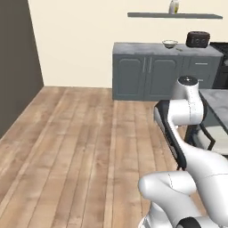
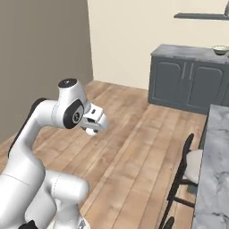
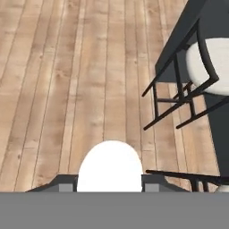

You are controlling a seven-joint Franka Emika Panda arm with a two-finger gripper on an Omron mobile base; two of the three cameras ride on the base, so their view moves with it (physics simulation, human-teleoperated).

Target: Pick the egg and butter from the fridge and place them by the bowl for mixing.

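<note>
In the hand view you see the egg (image 3: 110, 166) sitting between the two fingers (image 3: 66, 183) of the gripper (image 3: 110, 184) — the fingers are clamped on its sides, and the white rounded top rises above them. Below the egg in this view is the wooden floor (image 3: 67, 89), and to the right stands a black stool (image 3: 188, 85) with a pale round seat, next to a dark panel.

The right base view gives you the arm from the side: the gripper (image 2: 92, 128) hangs at the end of the bent arm, above the floor, and a small white rounded shape at its tip is the egg (image 2: 91, 131). From here you cannot judge how the fingers stand; the hand view tells it. This view also shows the marble counter (image 2: 214, 165) at the right edge, with the stool (image 2: 185, 170) beside it, and the bowl (image 2: 220, 50) far away on the grey cabinet (image 2: 188, 80) by the back wall.

The left base view shows you the bowl (image 1: 169, 43) more clearly — it rests on the top of the grey cabinet (image 1: 147, 71), just left of a black toaster (image 1: 197, 39). Above them a wall shelf (image 1: 173, 15) carries a pale bottle (image 1: 173, 6). The egg is well apart from the bowl.
</note>
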